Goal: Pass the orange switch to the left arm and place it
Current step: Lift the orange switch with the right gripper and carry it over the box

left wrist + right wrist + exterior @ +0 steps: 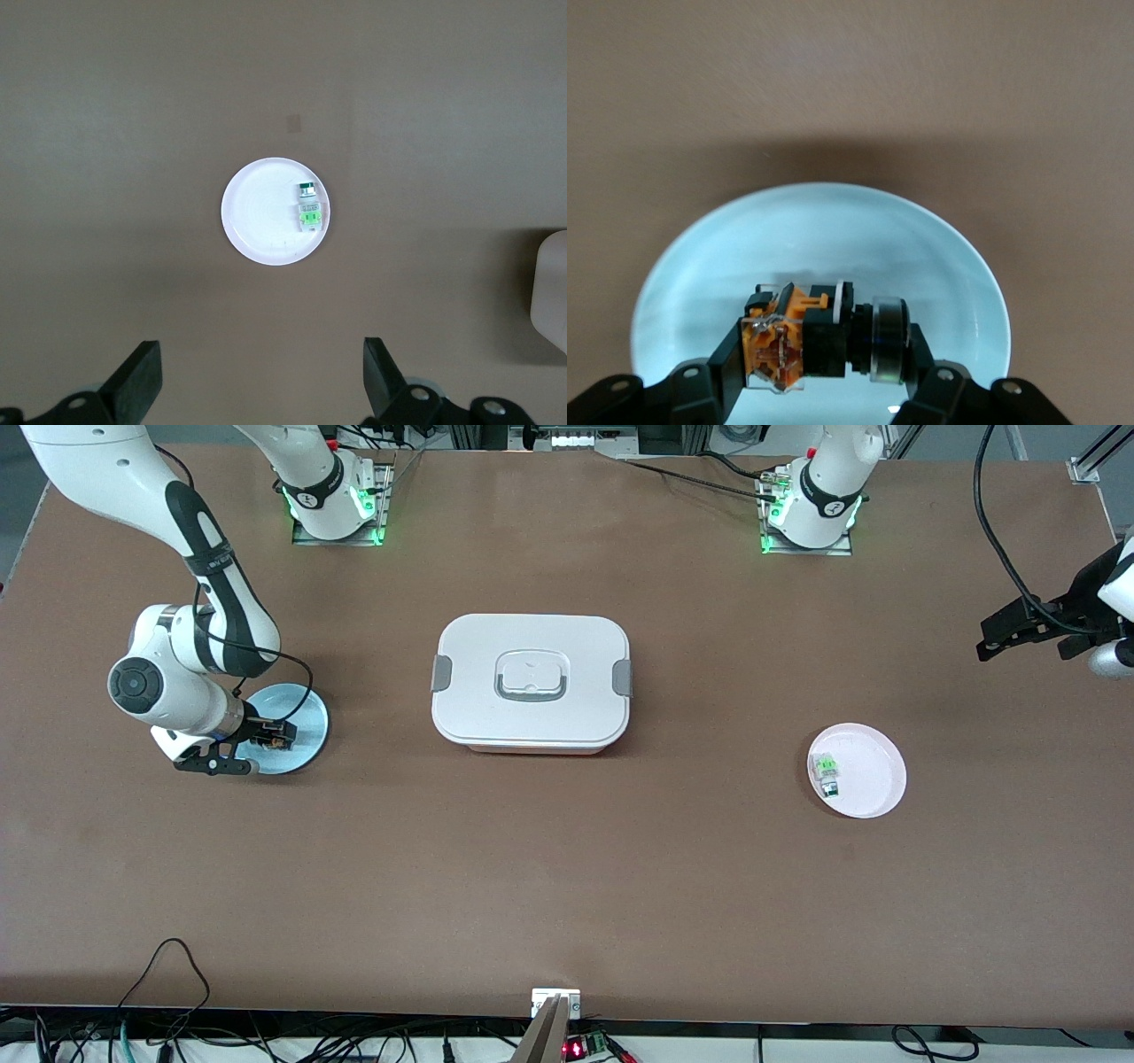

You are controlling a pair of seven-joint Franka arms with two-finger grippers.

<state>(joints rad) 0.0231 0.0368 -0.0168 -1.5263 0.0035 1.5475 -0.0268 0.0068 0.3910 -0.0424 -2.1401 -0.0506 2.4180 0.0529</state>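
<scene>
The orange switch (806, 332), black with an orange block and a clear end, lies on its side at the pale blue plate (833, 230). My right gripper (824, 354) is low over that plate (306, 731), its fingers pressed against both ends of the switch. In the front view the right gripper (270, 733) partly hides the switch. The white lidded box (532, 682) stands mid-table between the two plates. My left gripper (997, 633) hangs open and empty in the air at the left arm's end of the table. Its fingers (142, 376) are spread wide in the left wrist view.
A pale pink plate (873, 779) toward the left arm's end holds a green-topped switch (827, 771). Both show in the left wrist view, plate (261, 221) and green switch (307, 205), with a corner of the box (554, 292). Cables run along the table's near edge.
</scene>
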